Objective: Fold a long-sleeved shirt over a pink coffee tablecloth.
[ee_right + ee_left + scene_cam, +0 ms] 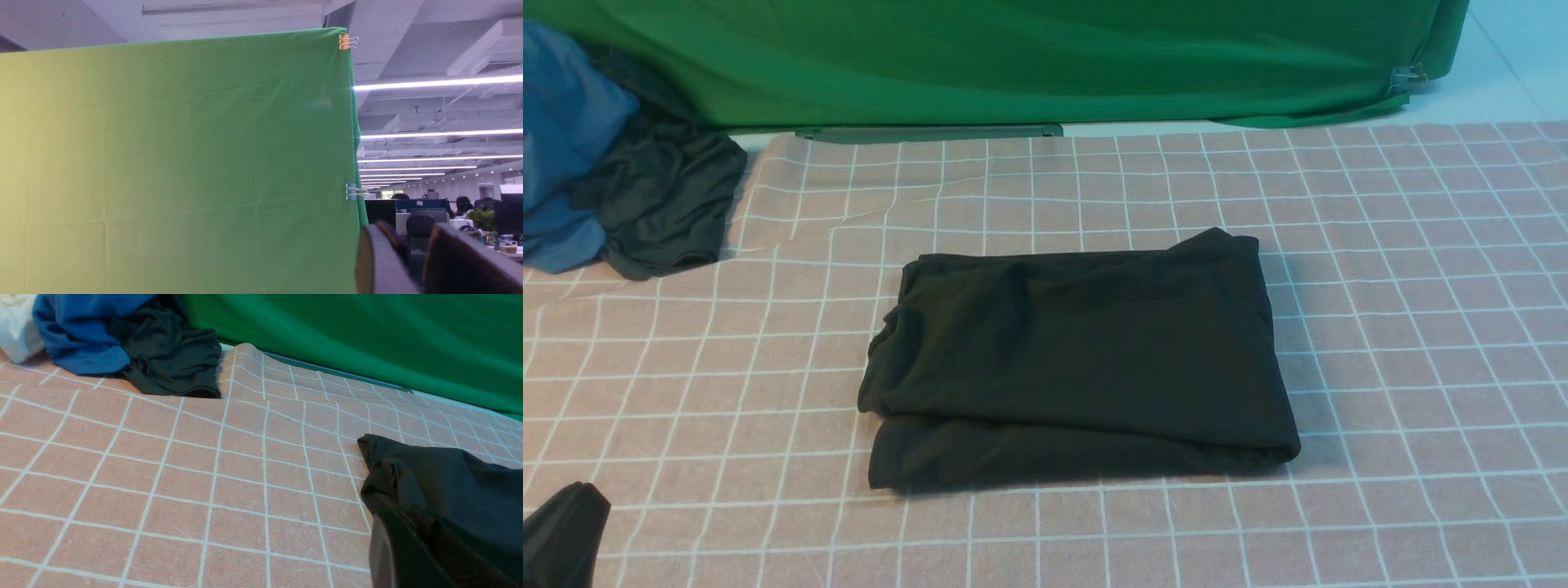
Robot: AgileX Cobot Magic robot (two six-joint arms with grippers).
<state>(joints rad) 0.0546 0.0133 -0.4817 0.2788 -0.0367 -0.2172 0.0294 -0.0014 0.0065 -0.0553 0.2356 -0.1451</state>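
Note:
The long-sleeved shirt (1078, 359) lies folded into a compact black rectangle in the middle of the pink coffee tablecloth (1421, 327). No neck, label or print shows. My left gripper (564, 531) sits low at the near left corner, well apart from the shirt, shut with nothing in it. In the left wrist view its dark fingers (412, 531) stand in front of the shirt's left edge (449, 477). My right gripper (408, 245) does not show in the front view. It is raised and faces the green backdrop, open, with a gap and nothing between its fingers.
A green cloth backdrop (1013, 57) hangs along the back edge of the table. At the back left lie a crumpled blue garment (564, 147) and a smaller dark grey garment (662, 204), with something white (16, 330) beside them. Behind the backdrop is an office.

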